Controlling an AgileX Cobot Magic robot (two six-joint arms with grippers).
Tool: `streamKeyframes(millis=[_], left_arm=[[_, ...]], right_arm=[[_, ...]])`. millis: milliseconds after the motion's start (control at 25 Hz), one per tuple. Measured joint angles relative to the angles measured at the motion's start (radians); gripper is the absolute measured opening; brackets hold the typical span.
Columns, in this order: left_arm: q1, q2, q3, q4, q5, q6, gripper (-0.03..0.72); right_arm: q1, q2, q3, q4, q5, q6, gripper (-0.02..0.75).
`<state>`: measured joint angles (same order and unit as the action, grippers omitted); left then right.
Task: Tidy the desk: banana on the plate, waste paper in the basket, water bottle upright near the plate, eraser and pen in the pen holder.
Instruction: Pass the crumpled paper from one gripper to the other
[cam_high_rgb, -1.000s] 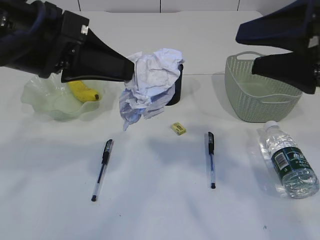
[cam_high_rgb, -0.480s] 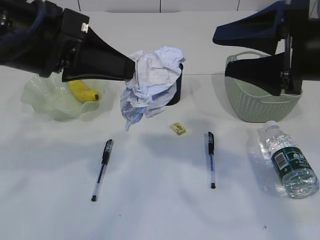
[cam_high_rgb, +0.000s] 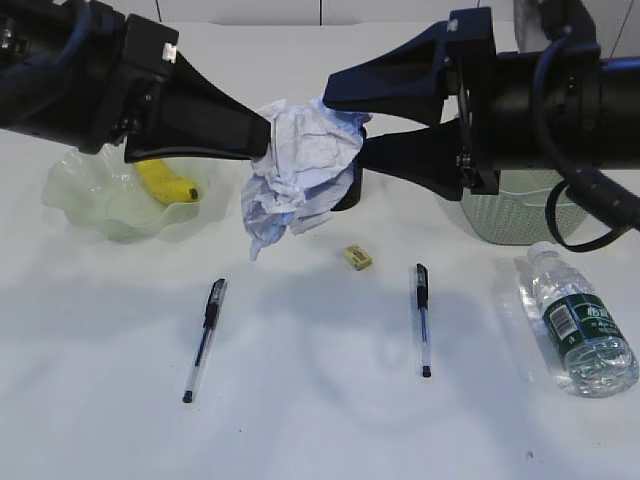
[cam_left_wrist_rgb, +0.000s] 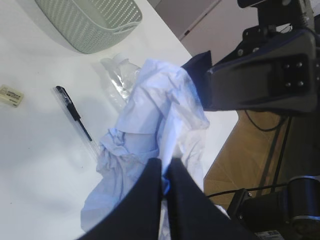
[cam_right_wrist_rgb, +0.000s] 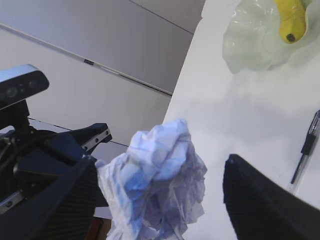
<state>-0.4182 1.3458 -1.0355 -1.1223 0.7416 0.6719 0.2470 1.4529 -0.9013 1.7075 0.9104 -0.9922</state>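
Note:
My left gripper (cam_high_rgb: 268, 135) is shut on the crumpled waste paper (cam_high_rgb: 300, 165) and holds it in the air above the table's middle. My right gripper (cam_high_rgb: 348, 125) stands open with its fingers on either side of the paper, not closed on it. The wrist views show the same: left gripper (cam_left_wrist_rgb: 164, 172) pinching the paper (cam_left_wrist_rgb: 155, 110), and the paper (cam_right_wrist_rgb: 160, 175) hanging between the right fingers (cam_right_wrist_rgb: 260, 200). The banana (cam_high_rgb: 168, 183) lies on the plate (cam_high_rgb: 80, 200). The water bottle (cam_high_rgb: 580, 325) lies on its side at the right. Eraser (cam_high_rgb: 357, 257) and two pens (cam_high_rgb: 204, 338) (cam_high_rgb: 422, 318) lie on the table.
The black pen holder (cam_high_rgb: 350, 190) stands behind the paper, mostly hidden. The green basket (cam_high_rgb: 520, 215) sits at the back right, partly covered by the right arm. Both arms span the air across the back half of the table.
The right arm has swung left from over the basket to the paper, its open fingers now around it. The left gripper and paper have stayed still.

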Motion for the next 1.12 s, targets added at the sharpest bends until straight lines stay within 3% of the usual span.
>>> streamKeyframes(millis=[520, 640, 1000, 1120], left_arm=[[0.0, 0.0, 0.0, -0.001, 0.0, 0.0, -0.013], [0.0, 0.0, 0.0, -0.001, 0.0, 0.0, -0.013], [0.0, 0.0, 0.0, -0.001, 0.0, 0.002, -0.013], [0.0, 0.0, 0.0, -0.001, -0.006, 0.002, -0.006]], right_arm=[[0.033, 0.042, -0.024, 0.072, 0.019, -0.058, 0.58], [0.033, 0.042, -0.027, 0.072, 0.039, -0.058, 0.551], [0.033, 0.042, -0.027, 0.064, 0.057, -0.056, 0.199], [0.033, 0.042, -0.027, 0.064, 0.062, -0.056, 0.119]])
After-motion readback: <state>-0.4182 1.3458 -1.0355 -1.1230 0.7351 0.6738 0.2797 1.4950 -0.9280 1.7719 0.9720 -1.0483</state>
